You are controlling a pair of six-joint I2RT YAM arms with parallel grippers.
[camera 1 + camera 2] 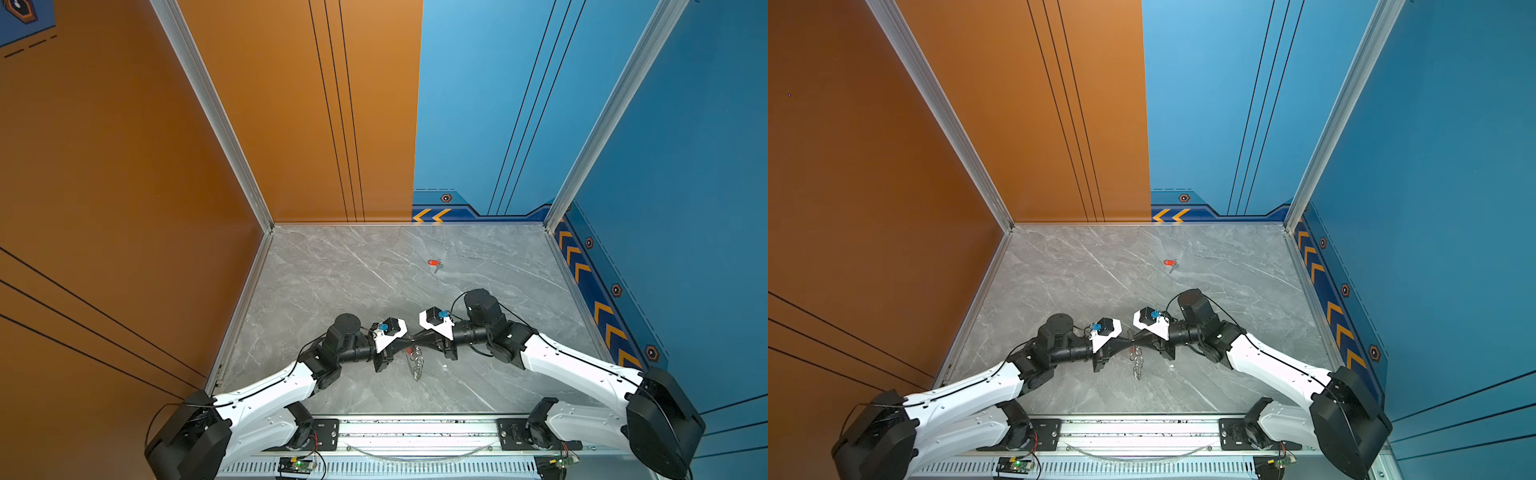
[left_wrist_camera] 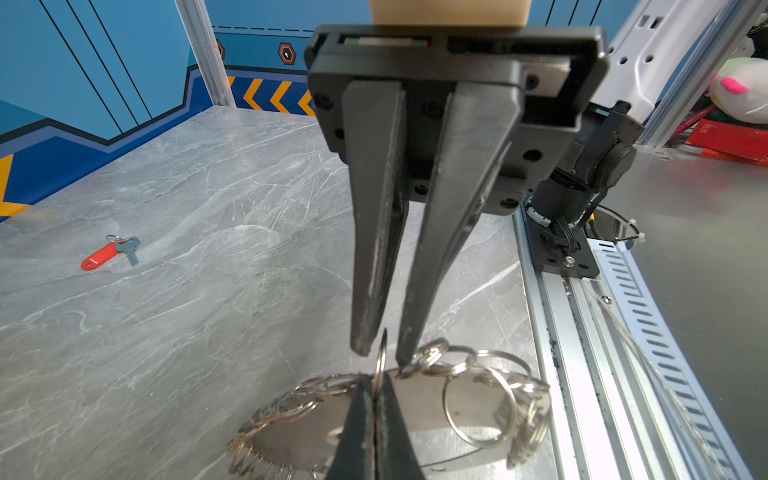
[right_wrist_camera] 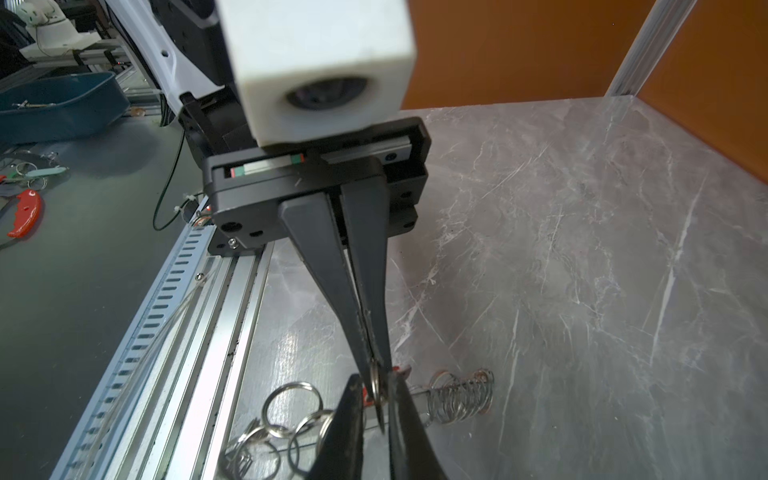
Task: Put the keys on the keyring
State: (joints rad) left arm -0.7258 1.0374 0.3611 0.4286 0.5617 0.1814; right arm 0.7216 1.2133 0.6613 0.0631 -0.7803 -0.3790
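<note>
I see both arms reaching in over the grey marble table [image 1: 332, 270], their tips meeting nose to nose just above the keyring [image 1: 418, 368], at its upper end. The keyring hangs in the air at the gripper tips as a loose tangle of silver rings, and in the right wrist view part of it is bunched like a spring [image 3: 457, 399]. The left gripper [image 3: 376, 365] has its fingers [image 2: 357, 428] pressed together, pinching a silver split ring [image 2: 380, 361] that stands edge-on out of the tips. I cannot tell whether that ring belongs to the keyring or to a key. A sliver of an orange-red tag [image 3: 395, 368] shows right at the pinch, touching or nearly touching the fingertips; its metal key is hidden from me. The right gripper [image 2: 382, 353] faces it with its fingers [image 3: 409, 428] slightly spread. The ring's edge sits in the narrow gap between them, and I see no clear squeeze on it. The other key [image 2: 112, 252], with its tag, lies flat and alone on the table in both top views [image 1: 433, 262] [image 1: 1169, 262]. It is well apart from the keyring, beyond it toward the back wall.
</note>
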